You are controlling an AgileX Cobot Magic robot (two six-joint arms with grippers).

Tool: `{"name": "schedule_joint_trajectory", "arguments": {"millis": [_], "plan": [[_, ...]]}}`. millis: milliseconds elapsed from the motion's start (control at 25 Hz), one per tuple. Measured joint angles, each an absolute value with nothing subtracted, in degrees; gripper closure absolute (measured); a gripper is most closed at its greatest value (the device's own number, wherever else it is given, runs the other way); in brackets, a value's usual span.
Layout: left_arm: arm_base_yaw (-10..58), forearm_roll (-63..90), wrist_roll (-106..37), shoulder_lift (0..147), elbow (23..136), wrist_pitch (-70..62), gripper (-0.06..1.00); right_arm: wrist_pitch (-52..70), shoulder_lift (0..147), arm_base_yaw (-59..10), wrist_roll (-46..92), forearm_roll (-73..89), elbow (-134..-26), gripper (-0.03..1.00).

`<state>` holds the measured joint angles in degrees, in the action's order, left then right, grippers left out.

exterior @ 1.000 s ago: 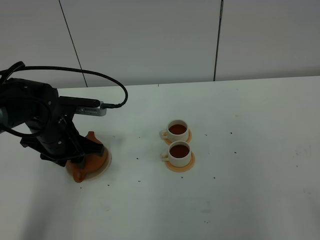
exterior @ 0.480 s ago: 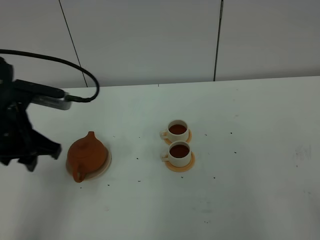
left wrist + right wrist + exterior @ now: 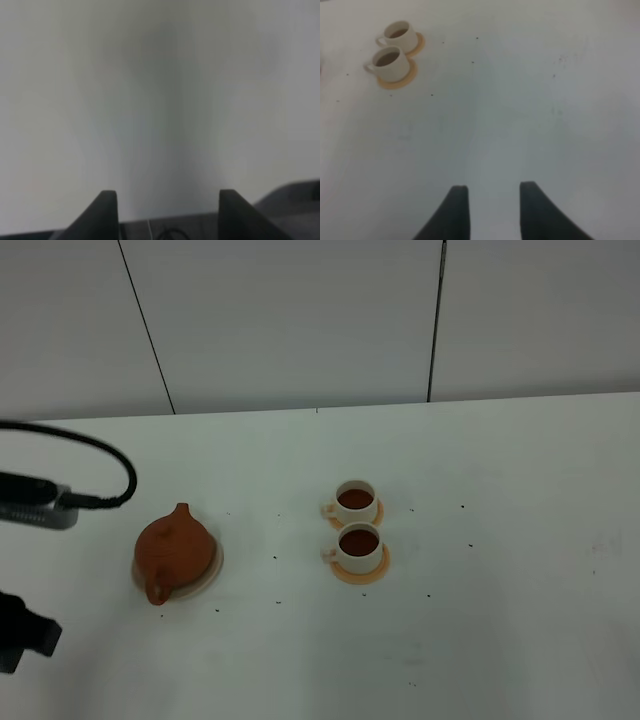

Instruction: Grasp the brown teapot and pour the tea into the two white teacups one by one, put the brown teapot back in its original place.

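Black left arm (image 3: 20,635), looping black cable (image 3: 95,445), dark tapered claw fingers (image 3: 454,212)

Squat round reddish-brown clay teapot (image 3: 174,549), plain matte, on a flat round beige plate (image 3: 209,571). Two small cream-white teacups, far one (image 3: 356,501) and near one (image 3: 359,546), each filled with dark red-brown liquid, each on a round orange coaster (image 3: 372,572). White tabletop (image 3: 500,540) flecked with tiny dark specks. Pale grey wall panels (image 3: 300,320) with thin dark seams. Black cable (image 3: 100,445) at left.
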<state>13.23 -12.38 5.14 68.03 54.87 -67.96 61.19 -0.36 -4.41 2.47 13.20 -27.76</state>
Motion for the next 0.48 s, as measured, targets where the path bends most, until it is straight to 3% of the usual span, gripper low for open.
{"name": "schedule_joint_trajectory", "arguments": {"millis": [480], "plan": [[13.23,-7.92,4.89,43.48,32.97,-62.15,0.43,61.19,-0.36,-4.41,2.47,13.2,-27.76,0.73]]}}
